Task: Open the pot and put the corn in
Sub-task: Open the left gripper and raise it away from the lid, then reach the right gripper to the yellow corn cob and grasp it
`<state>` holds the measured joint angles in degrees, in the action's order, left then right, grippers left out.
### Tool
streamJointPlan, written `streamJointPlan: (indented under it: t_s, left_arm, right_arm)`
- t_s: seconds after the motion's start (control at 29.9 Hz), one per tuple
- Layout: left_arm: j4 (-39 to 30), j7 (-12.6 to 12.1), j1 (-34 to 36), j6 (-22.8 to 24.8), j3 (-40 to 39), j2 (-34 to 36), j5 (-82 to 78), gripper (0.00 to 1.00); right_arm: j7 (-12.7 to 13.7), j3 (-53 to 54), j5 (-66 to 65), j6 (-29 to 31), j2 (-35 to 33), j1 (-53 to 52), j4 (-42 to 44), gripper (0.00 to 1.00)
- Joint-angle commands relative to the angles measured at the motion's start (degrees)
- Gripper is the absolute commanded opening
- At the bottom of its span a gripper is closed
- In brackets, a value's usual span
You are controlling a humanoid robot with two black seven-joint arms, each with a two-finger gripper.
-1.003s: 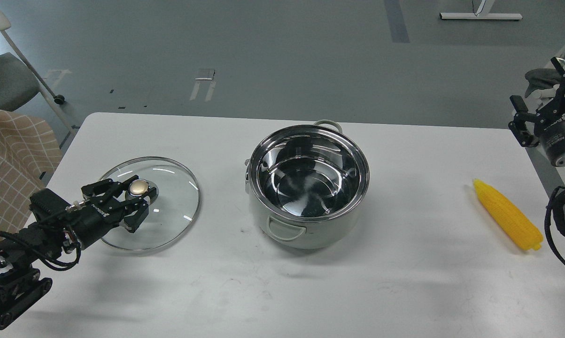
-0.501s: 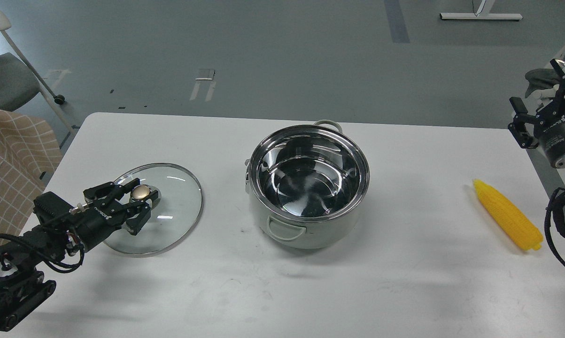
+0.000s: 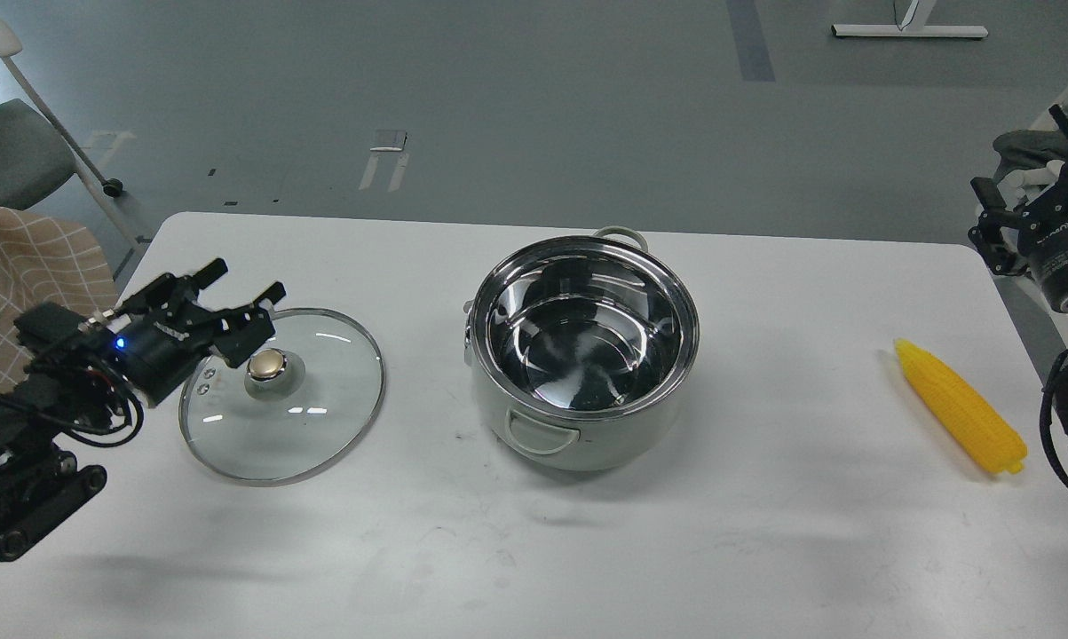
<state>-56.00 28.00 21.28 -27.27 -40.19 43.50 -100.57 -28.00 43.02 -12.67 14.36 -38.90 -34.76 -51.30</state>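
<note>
The pale grey-green pot (image 3: pixel 583 351) stands open in the middle of the white table (image 3: pixel 534 550), its shiny steel inside empty. The glass lid (image 3: pixel 282 395) with its gold knob (image 3: pixel 267 363) lies flat on the table left of the pot. My left gripper (image 3: pixel 242 293) is open and empty, raised above the lid's far-left edge, clear of the knob. The yellow corn (image 3: pixel 960 406) lies on the table at the far right. My right gripper (image 3: pixel 1022 191) hangs off the table's right edge, beyond the corn; its fingers look spread.
A chair (image 3: pixel 5 151) and a checked tan cloth (image 3: pixel 27 284) stand left of the table. A white stand foot (image 3: pixel 908 31) lies on the grey floor far behind.
My left gripper let go of the lid's knob, opened, and rose up and back to the left. The lid settled flat on the table. My right gripper stayed almost in place.
</note>
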Motion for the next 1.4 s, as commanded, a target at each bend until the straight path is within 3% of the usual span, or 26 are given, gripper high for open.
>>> streamJointPlan:
  t_s: [0.0,0.1,0.13,0.23,0.37,0.5,0.67,0.9,1.17,1.37]
  left_arm:
    - [-3.75,0.0,4.89,5.79,-0.15,2.64,10.19,0.88]
    - [-4.47,0.0,10.16,13.53,-0.68,2.82,21.33,0.88]
    - [-4.47,0.0,10.18,13.56,-0.68,2.82,21.38,0.88]
    - [-4.47,0.0,15.79,23.11,-0.68,2.38,38.64,0.88]
    - [-4.12,0.0,19.4,30.5,-0.77,1.5,50.81,0.88]
    - [-2.71,0.0,21.69,41.3,-0.94,-4.02,64.94,0.9]
    - [-2.45,0.0,20.91,43.09,-3.74,-9.3,69.99,0.91]
    - [-3.06,0.0,20.11,43.09,-4.37,-10.89,69.99,0.91]
    - [-3.76,0.0,19.32,43.18,-4.46,-10.89,70.16,0.91]
    - [-5.08,0.0,18.88,43.18,-4.46,-10.46,70.08,0.91]
  right_arm:
    - [0.0,-0.39,-4.62,0.05,-3.19,-0.57,-1.34,1.0]
    - [0.0,-0.74,-18.38,0.05,-5.91,-1.44,-1.35,1.0]
    - [0.0,-0.74,-18.45,0.05,-5.92,-1.45,-1.35,1.0]
    - [0.0,-1.35,-40.26,0.05,-9.25,-2.15,-1.52,1.0]
    - [0.0,-3.64,-54.19,0.05,-12.51,-3.2,-1.96,1.0]
    - [0.0,-6.71,-73.58,-0.65,-17.25,-3.03,-4.25,1.0]
    - [0.0,-10.75,-90.22,-4.69,-19.72,-2.24,-3.37,1.0]
    - [0.0,-12.78,-92.18,-6.19,-18.58,1.1,-1.35,1.0]
    - [0.0,-14.97,-96.23,-8.56,-8.75,1.81,7.43,1.0]
    - [0.0,-17.09,-96.32,-10.93,-5.66,1.45,8.84,0.99]
